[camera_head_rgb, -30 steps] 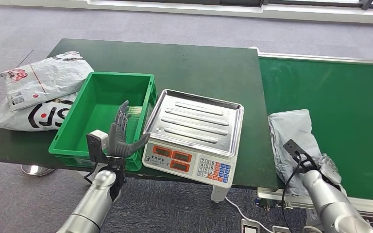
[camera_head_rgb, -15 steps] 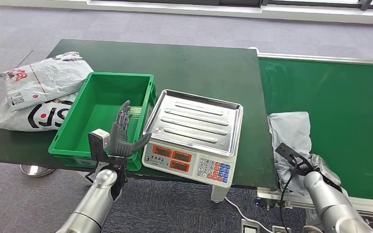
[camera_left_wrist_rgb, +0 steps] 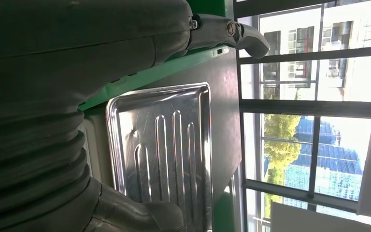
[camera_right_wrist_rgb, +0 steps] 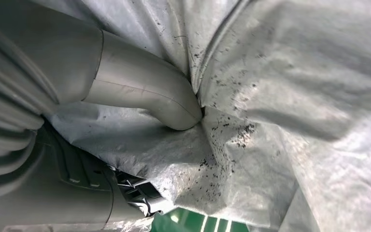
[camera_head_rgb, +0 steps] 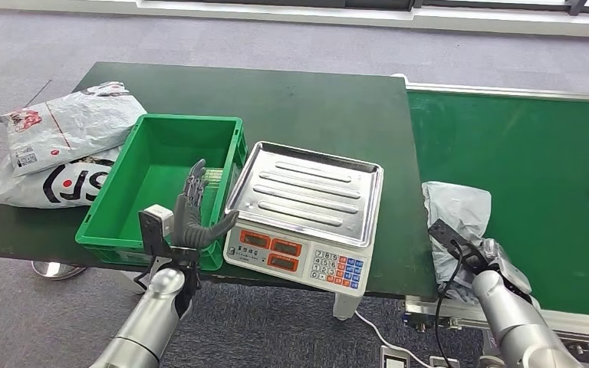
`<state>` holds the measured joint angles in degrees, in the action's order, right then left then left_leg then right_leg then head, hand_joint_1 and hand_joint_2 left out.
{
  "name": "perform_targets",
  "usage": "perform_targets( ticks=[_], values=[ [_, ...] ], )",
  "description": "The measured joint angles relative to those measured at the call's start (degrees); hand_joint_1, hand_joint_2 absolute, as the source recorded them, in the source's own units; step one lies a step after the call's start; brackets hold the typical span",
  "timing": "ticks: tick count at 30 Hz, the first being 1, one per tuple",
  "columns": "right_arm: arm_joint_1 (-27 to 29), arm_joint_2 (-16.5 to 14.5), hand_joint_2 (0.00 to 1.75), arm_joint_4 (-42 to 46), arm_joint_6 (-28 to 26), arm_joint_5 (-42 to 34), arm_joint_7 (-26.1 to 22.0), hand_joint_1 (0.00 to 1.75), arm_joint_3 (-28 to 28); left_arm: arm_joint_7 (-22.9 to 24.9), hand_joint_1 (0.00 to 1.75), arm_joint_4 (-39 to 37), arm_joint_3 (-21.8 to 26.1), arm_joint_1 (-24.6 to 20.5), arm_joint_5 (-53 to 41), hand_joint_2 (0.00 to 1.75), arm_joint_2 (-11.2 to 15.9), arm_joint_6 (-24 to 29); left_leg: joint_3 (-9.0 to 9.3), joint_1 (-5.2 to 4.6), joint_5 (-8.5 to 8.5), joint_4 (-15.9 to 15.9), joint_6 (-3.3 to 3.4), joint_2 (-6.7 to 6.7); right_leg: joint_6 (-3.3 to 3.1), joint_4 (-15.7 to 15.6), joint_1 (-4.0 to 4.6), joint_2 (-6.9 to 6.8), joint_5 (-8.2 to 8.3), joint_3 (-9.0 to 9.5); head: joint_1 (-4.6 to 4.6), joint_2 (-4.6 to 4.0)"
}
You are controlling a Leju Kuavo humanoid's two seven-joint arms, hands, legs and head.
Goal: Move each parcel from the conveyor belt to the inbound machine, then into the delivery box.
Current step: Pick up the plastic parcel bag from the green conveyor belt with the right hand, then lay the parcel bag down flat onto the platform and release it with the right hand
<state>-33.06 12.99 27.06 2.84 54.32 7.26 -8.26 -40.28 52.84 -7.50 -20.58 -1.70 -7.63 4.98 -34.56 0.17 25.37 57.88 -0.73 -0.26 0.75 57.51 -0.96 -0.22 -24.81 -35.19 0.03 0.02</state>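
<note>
Green conveyor belt point(camera_head_rgb: 521, 146) carries a crumpled grey plastic parcel point(camera_head_rgb: 460, 211), gripped by the right hand point(camera_head_rgb: 485, 257); the left hand point(camera_head_rgb: 193, 211) hangs spread, empty.

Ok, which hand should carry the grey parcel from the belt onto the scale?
The right hand. Its thumb already presses into the grey parcel on the conveyor belt. The left hand hovers open by the green crate, across the scale from the parcel.
</note>
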Motion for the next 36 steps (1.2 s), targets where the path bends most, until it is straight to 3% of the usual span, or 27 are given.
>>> perform_targets(
  ticks=[7, 15, 19, 24, 36],
  values=[
    [0.49, -0.45, 1.75, 1.79, -3.34, -1.12, -2.16, 1.75, 0.51, 0.00, 0.00, 0.77, -0.01, 0.60, -0.01, 1.75, 0.01, -0.01, -0.02, -0.01, 0.00, 0.00, 0.00, 0.00, 0.00, 0.00, -0.01, -0.01, 0.00, -0.02, 0.01, -0.01],
    [1.72, -2.46, 1.75, 14.51, -20.08, -6.29, -16.05, 1.75, 5.97, 0.00, 0.00, 2.69, 0.00, 1.88, -0.01, 1.75, 0.03, 0.28, -0.05, 0.00, -0.02, 0.00, -0.01, -0.03, 0.00, 0.01, -0.01, -0.06, 0.00, -0.04, -0.01, 0.00],
    [3.84, -3.84, 1.75, 24.44, -24.79, -8.00, -21.43, 1.75, 7.92, 0.00, 0.00, 3.38, 0.00, 2.35, -0.05, 1.75, 0.03, 0.36, -0.06, 0.00, -0.01, 0.00, -0.01, -0.05, 0.00, 0.01, -0.01, -0.09, -0.03, -0.04, 0.01, -0.01],
    [8.84, -5.69, 1.75, 37.58, -27.05, -11.05, -28.11, 1.75, 8.63, 0.00, 0.00, 3.57, 0.00, 2.46, -0.26, 1.75, 0.09, 0.34, -0.08, 0.00, 0.02, 0.00, 0.00, -0.07, 0.03, 0.00, -0.02, -0.12, -0.08, -0.05, 0.00, 0.00],
    [13.24, -7.70, 1.75, 50.15, -26.55, -12.07, -31.55, 1.75, 8.62, 0.00, 0.00, 3.56, 0.00, 2.48, -0.33, 1.75, 0.20, -0.10, -0.08, -0.01, 0.02, 0.00, 0.00, -0.04, 0.03, 0.00, -0.02, -0.11, -0.07, -0.05, 0.00, -0.01]
  ],
)
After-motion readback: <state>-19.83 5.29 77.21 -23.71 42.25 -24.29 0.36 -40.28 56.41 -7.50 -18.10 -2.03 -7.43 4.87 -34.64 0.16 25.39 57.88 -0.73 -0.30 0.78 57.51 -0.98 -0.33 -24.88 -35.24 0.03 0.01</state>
